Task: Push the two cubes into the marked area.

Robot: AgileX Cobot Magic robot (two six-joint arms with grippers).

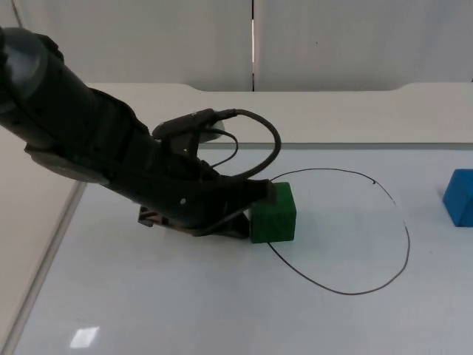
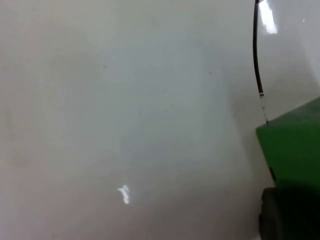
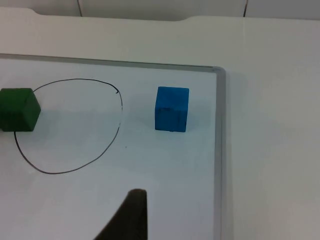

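Left gripper (image 1: 247, 214) low on the table (image 1: 185, 310), pressed against the left face of the green cube (image 1: 274, 215); finger state impossible to tell, hidden under the arm in top view. Green cube upright, sitting right on the left edge of the marked area (image 1: 340, 233), a thin black hand-drawn loop, w/ the line passing under or just beside it; cannot tell how much of the cube lies inside. In left wrist view, green cube (image 2: 292, 150) close up, touching a dark fingertip (image 2: 287, 215), w/ a stretch of the black line (image 2: 257, 65) running beside it. Blue cube (image 1: 460, 197) at the far right, outside the loop, well apart from the green one, nothing touching it. Right wrist view looks down from above: blue cube (image 3: 172, 109) just beside the loop's right side, near the raised edge strip (image 3: 218, 150) of the white board; green cube (image 3: 19, 109) at the loop's (image 3: 70, 125) opposite side. Right arm waits, gripper raised off the table, away from both cubes; one black fingertip (image 3: 131, 216) visible, open or clenched not discernible.
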